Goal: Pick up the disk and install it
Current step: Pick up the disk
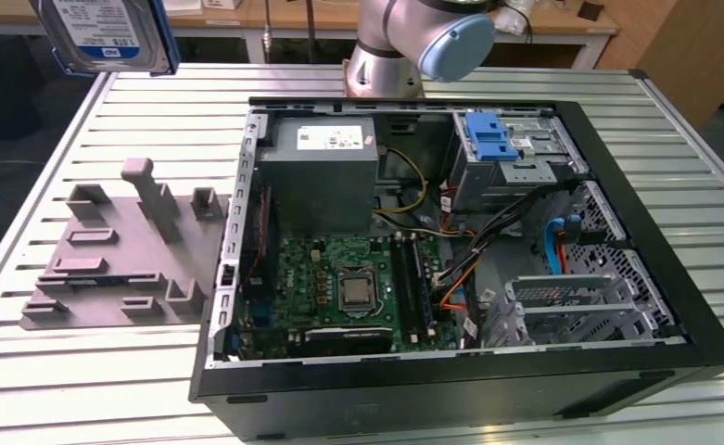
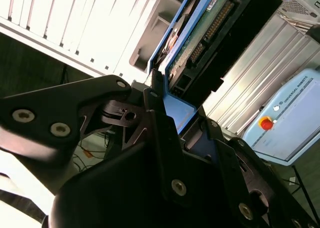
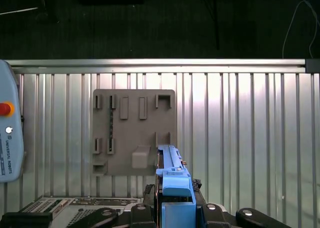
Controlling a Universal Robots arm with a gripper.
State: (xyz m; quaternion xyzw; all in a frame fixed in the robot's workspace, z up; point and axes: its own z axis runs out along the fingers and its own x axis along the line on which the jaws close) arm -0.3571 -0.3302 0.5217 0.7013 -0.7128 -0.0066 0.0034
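Jaws: clamped on the disk point(image 2: 200, 33), pinching its blue carrier end, so the gripper point(image 2: 169, 102) leaves the drive body free.
Disk pos: in the air at the exterior view's left, well above the table point(image 1: 65, 371) and the grey holder plate point(image 1: 114, 250).
Tilt: edge-on to the table in the first wrist view, prob. to suit sliding in.
PC case point(image 1: 461, 373): open, w/ a metal bay point(image 1: 578, 298) at the exterior view's right.
Progress: pick done, install not yet.
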